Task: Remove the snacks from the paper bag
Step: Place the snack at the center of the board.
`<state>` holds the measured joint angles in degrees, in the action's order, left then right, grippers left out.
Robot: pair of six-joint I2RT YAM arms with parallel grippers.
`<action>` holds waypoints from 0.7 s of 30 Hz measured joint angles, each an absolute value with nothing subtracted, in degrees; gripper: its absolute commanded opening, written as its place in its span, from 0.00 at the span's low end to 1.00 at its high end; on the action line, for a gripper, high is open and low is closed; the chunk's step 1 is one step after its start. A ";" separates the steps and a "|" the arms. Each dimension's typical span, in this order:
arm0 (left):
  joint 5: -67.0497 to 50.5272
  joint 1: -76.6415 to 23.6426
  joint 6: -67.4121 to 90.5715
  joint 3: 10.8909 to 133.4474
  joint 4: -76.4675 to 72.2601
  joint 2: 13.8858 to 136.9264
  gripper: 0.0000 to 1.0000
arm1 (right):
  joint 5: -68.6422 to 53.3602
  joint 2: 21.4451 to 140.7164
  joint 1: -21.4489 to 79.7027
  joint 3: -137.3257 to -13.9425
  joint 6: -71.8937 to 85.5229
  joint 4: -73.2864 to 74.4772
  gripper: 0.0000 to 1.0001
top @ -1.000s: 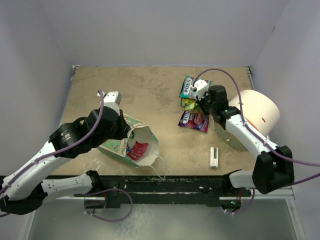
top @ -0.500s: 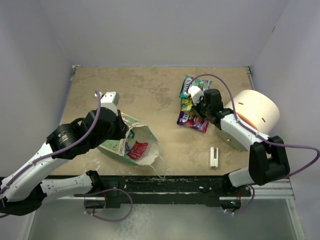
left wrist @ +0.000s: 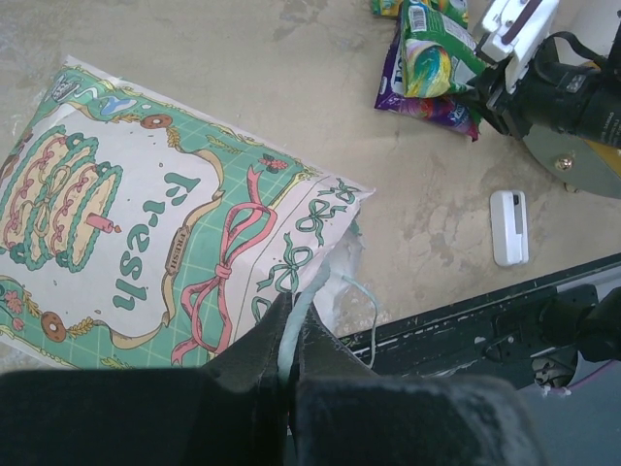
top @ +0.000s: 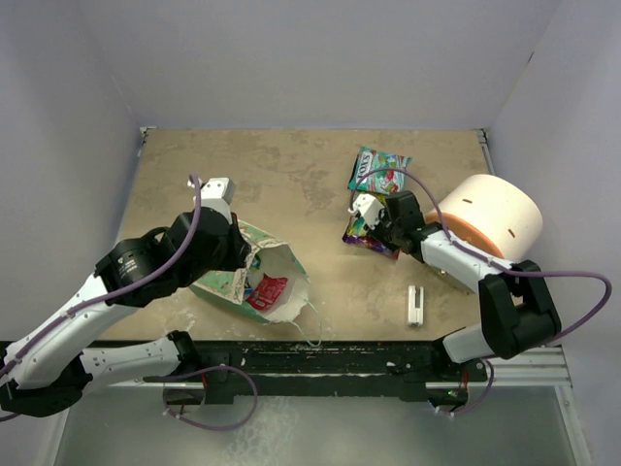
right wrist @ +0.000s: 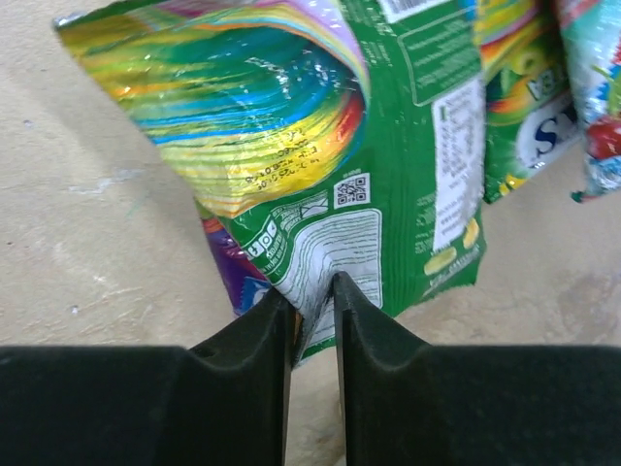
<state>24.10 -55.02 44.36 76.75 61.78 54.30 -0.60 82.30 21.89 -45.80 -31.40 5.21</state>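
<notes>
Mint-green paper bag (top: 221,283) down on its side at the near left of the table (top: 291,184), mouth gaping, a red packet (top: 273,289) inside. Left gripper (left wrist: 291,313) clamped together on the bag's handle, the handle pinched between the fingers. Over on the right, right gripper (right wrist: 312,291) low at the pile of snacks (top: 363,236), fingers a sliver apart, edge of the green packet (right wrist: 388,146) in the gap; gripping or loose, cannot tell. Teal packet (top: 378,170) flat beyond. White stick (top: 415,304) and cream cylinder (top: 495,218) nearby.
</notes>
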 measured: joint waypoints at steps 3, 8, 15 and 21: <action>24.10 -55.02 44.34 76.75 61.76 54.76 0.00 | -0.91 83.33 23.33 -45.60 -31.73 5.26 0.28; 24.10 -55.02 44.34 76.75 61.71 55.35 0.00 | -0.82 87.13 24.67 -45.91 -32.16 4.45 0.32; 24.03 -55.02 44.34 76.75 61.76 55.24 0.00 | -1.28 88.47 24.84 -47.00 -31.90 4.71 0.51; 23.77 -55.02 44.36 76.75 61.76 54.52 0.00 | -4.43 78.81 25.30 -47.03 -31.03 9.06 0.66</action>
<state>23.77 -55.02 44.36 76.75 61.76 54.52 -4.43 78.81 25.30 -47.03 -31.03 9.06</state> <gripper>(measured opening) 0.007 0.594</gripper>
